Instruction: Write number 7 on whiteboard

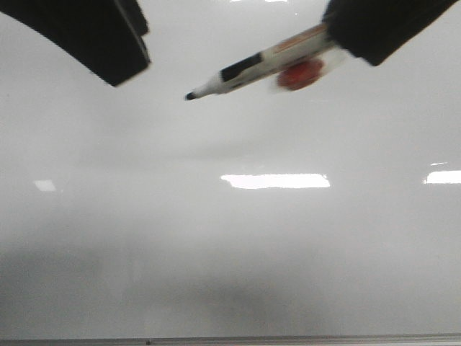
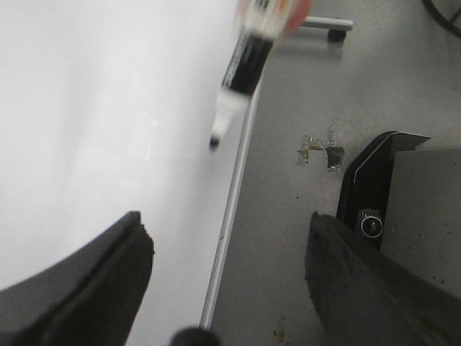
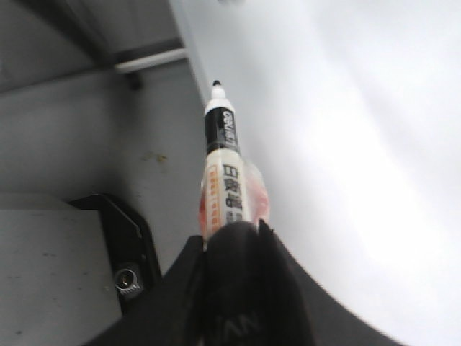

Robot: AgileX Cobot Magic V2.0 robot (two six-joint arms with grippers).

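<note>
no strokes mark the whiteboard (image 1: 230, 252) yet; right jaws clamp the marker (image 1: 259, 66) tip-forward for writing, left jaws apart

Matte black claws on both arms, plain and unglossed.

The left claw (image 2: 230, 281) has two broad, matte black fingers (image 2: 94, 288) with rounded, slightly chamfered tips and a small dark round knob low between them; in the front view it appears as a thick black curved block (image 1: 94, 36) with a grey-lit edge. The right claw (image 3: 234, 238) is the same matte black, its fingers (image 3: 245, 267) tapering to blunt tips, with faint embossed lettering lower on the body, partly readable as 'AN'.
</note>
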